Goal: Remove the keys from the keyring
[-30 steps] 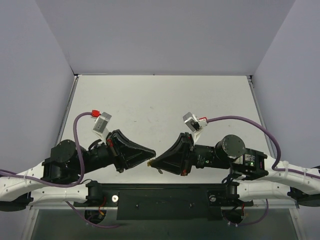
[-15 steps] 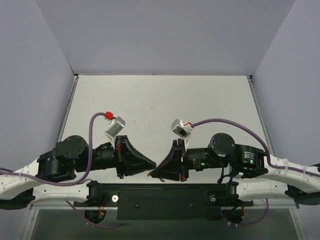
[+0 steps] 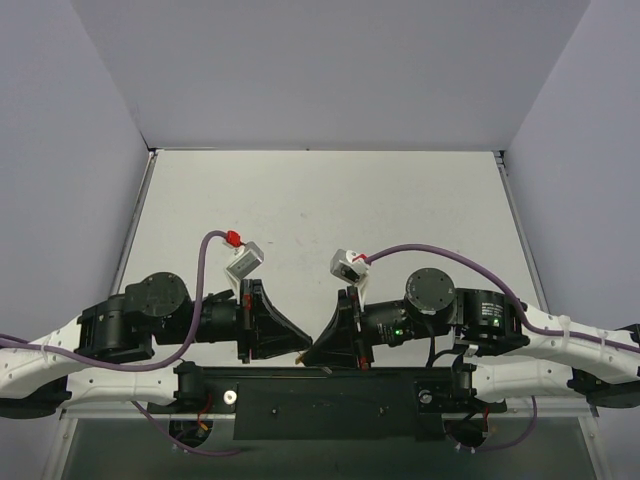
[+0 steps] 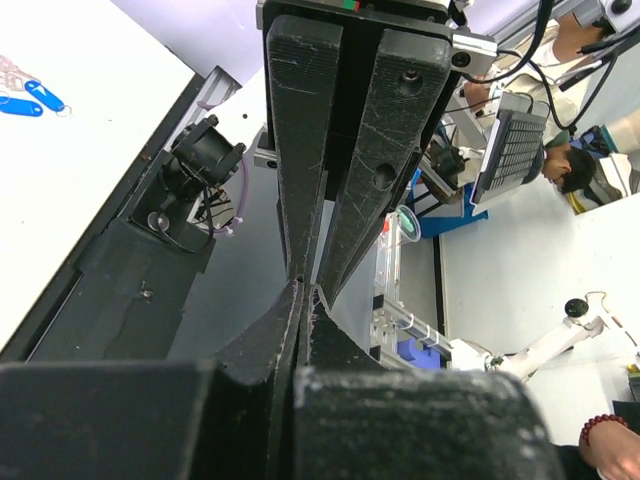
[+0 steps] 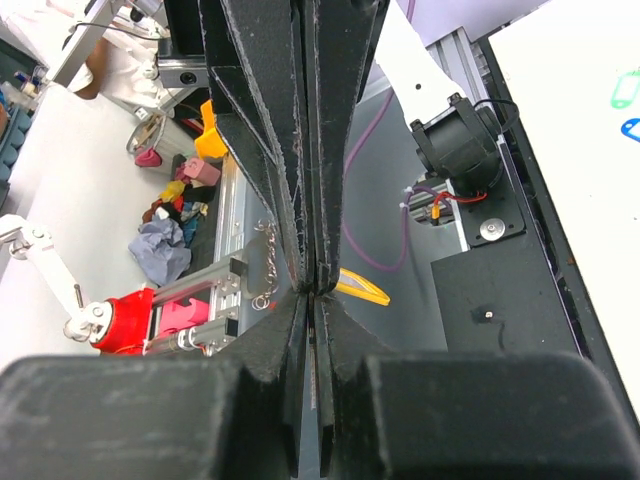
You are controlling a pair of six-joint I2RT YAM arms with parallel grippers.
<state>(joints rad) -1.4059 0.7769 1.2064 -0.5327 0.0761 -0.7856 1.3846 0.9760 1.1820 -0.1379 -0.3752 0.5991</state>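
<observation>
Where the 2 arms meet over the near edge of the worktop (image 3: 320, 200), the left claw (image 3: 301, 345) and right claw (image 3: 314, 352) touch tip to tip, each pinched narrow. The keyring (image 5: 362, 288) shows only its yellow tag and a silvery key, poking out beside that joint; I cannot tell which claw grips it.

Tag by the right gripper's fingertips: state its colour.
Yellow; the tag shows best in the right wrist view.
</observation>
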